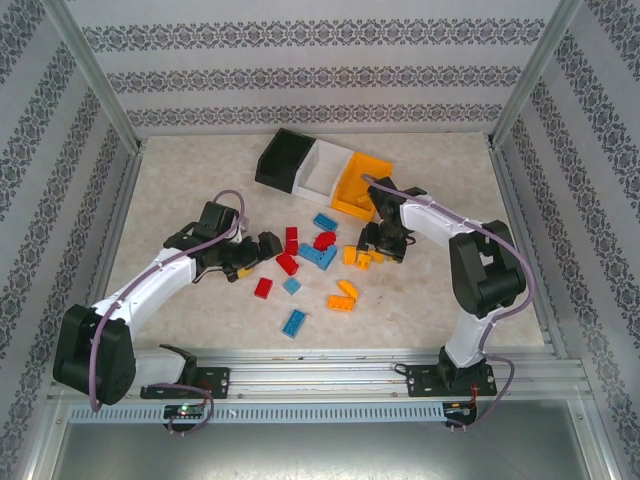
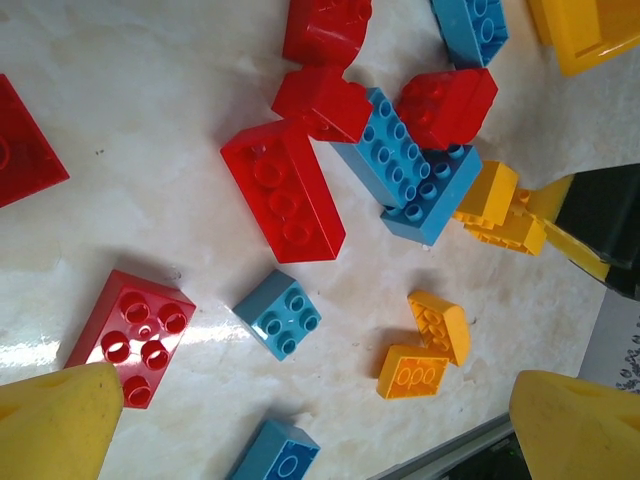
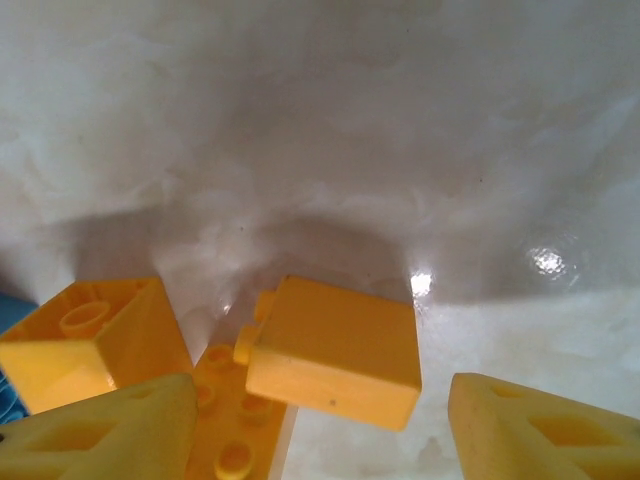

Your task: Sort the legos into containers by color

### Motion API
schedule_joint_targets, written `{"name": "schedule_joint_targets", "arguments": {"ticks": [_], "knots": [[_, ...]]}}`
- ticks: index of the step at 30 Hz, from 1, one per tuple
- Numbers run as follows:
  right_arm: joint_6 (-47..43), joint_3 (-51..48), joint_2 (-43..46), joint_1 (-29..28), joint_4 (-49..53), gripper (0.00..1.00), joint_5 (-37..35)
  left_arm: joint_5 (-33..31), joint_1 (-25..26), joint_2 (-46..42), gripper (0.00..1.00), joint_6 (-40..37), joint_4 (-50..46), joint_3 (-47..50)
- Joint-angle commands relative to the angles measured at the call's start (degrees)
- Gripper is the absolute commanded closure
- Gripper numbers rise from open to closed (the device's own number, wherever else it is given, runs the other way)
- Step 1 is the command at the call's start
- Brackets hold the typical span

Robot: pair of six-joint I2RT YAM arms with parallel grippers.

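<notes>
While left pincer (image 2: pixel 320 425) gapes, right pincer (image 3: pixel 325 430) straddles orange lego (image 3: pixel 335 345).

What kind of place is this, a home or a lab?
Probably a robot test bench, not a home: two arms bolted to a metal rail, a tabletop walled by aluminium posts and patterned panels, toy bricks and bins.

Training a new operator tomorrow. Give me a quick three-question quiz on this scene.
1. True or false: the left gripper is open.
2. Which bin sits in the middle? A black, B white, C orange.
3. What colour are the legos under the right gripper?
Key: 1 true; 2 B, the white bin; 3 orange.
</notes>
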State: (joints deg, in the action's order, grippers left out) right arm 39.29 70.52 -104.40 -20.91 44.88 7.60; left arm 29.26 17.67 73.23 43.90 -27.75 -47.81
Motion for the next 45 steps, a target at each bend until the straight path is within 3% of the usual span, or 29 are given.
{"name": "schedule_joint_targets", "arguments": {"ticks": [1,10,16,22,29,41,45], "knots": [[2.1,0.6,-1.5,-0.5,-1.0,0.34,-1.9,-1.1,0.3,-1.3,0.00,-1.6,-2.8,-1.9],[2.9,-3.4,-0.6,-0.3,-3.0,0.44,-2.2,-1.0,0.1,-1.0,0.00,-2.2,-3.5,-2.3],[2.1,-6.0,1.1,1.1,-3.9,0.56,-2.1,-0.8,0.1,-0.7,0.00,-1.7,-2.8,-1.9],[-0.8,-7.0,8.0,2.2,-2.7,0.61,-2.7,-0.9,0.1,-1.0,0.00,-0.8,-1.4,-1.0],[-3.4,-1.1,14.2,3.8,-4.7,0.61,4.6,0.1,0.2,-1.0,0.00,0.7,0.2,-0.5],[-2.2,27.1,-9.2,7.2,-3.1,0.60,8.7,-1.4,4.5,-4.3,0.00,-2.0,-8.1,-2.1],[-2.5,34.7,-15.3,7.6,-2.0,0.51,9.0,-2.0,5.1,-6.8,0.00,-3.0,-11.3,-1.8]]}}
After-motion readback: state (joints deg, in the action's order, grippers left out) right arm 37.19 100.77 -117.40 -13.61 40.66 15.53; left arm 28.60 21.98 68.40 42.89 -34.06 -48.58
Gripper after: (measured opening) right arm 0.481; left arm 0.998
